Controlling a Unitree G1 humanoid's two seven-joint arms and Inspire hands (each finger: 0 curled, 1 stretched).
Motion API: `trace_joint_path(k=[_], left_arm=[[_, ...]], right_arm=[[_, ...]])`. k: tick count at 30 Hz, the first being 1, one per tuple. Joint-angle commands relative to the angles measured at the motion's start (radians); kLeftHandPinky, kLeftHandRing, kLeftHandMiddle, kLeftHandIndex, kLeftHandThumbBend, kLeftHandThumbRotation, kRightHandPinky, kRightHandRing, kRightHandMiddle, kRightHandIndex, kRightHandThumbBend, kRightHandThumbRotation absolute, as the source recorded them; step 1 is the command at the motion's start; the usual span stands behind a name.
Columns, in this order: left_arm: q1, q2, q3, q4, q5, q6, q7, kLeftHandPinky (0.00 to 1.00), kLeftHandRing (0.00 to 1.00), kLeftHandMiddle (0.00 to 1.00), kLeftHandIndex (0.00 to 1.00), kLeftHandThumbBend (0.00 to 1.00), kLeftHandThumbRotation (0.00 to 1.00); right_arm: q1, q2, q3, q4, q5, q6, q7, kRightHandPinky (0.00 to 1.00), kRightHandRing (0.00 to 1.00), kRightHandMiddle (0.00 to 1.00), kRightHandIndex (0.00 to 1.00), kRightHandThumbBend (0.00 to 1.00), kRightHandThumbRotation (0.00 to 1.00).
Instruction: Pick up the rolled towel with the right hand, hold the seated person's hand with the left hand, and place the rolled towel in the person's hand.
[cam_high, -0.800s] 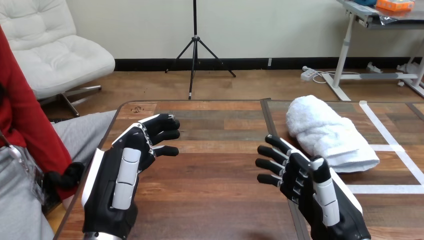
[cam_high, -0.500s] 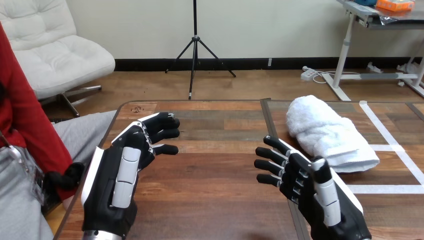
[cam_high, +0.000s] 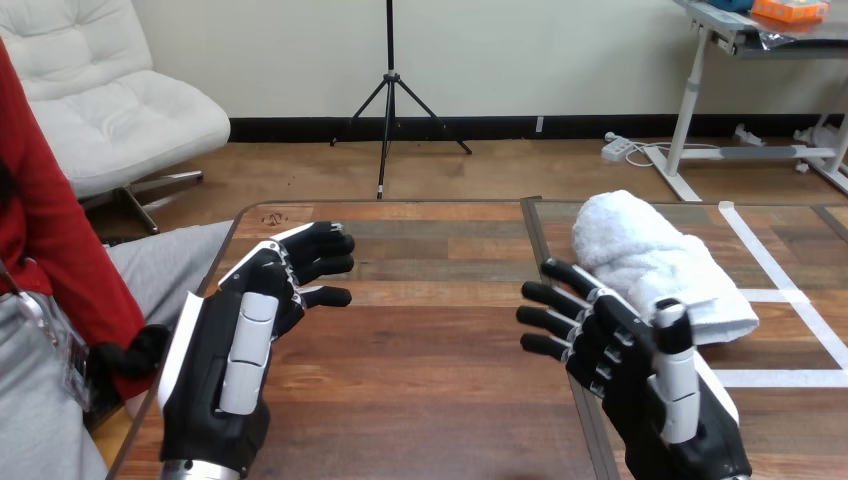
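**Clerk:** Entry one, hazards. Where is the right hand (cam_high: 640, 375)?

**Keeper:** Well above the desk (cam_high: 430, 390), fingers spread and straight, grasping nothing. It is just beside the near left end of the rolled towel (cam_high: 650, 260). Its thumb overlaps that end in the view, and I cannot tell whether they touch.

**Clerk:** Risks?

**Keeper:** Three, by my judgement.
1. The roll is broad and soft. A hand closing from the side may pinch only the outer layer, and the roll could unwind on the lift.
2. Straight fingers coming from the left may push it across the white tape (cam_high: 772, 296) instead of enclosing it.
3. With a grip at one end, the other end would droop.

**Clerk:** The left hand (cam_high: 240, 340)?

**Keeper:** Released, fingers loosely bent, holding nothing. It is over the desk's left part, near the person (cam_high: 50, 250) and well apart from the towel. The risk there is closing on the person's hand too hard or off target.

**Clerk:** Entry two, the towel's condition.

**Keeper:** White, thick terry pile, loosely rolled. It lies diagonally on the desk's right half, one end far and left, the other near and right. The near end shows flattened, folded layers, and the far end is rounder and fuller. It looks compressible, light and prone to loosen.
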Motion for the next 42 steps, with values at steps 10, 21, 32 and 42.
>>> trace_joint_path(k=[10, 21, 32, 42], left_arm=[[-0.068, -0.018, 0.009, 0.016, 0.012, -0.024, 0.0, 0.63, 0.73, 0.74, 0.7, 0.73, 1.0], [-0.083, -0.016, 0.013, 0.024, 0.017, -0.019, -0.001, 0.64, 0.73, 0.74, 0.7, 0.75, 1.0], [-0.091, -0.016, 0.017, 0.04, 0.016, -0.023, -0.003, 0.64, 0.74, 0.74, 0.7, 0.76, 1.0], [-0.088, -0.022, 0.021, 0.04, 0.022, -0.025, 0.01, 0.64, 0.73, 0.74, 0.7, 0.79, 1.0]], right_arm=[[-0.153, -0.019, -0.044, 0.041, 0.005, -0.014, 0.003, 0.84, 0.86, 0.87, 0.91, 1.0, 1.0], [-0.341, -0.128, -0.076, 0.149, -0.103, -0.008, -0.015, 0.83, 0.87, 0.87, 0.91, 0.99, 0.86], [-0.524, -0.219, -0.075, 0.311, -0.242, -0.07, -0.043, 0.82, 0.88, 0.87, 0.9, 0.97, 0.83], [-0.667, -0.274, -0.05, 0.442, -0.363, -0.105, -0.079, 0.81, 0.88, 0.87, 0.89, 1.0, 0.86]])
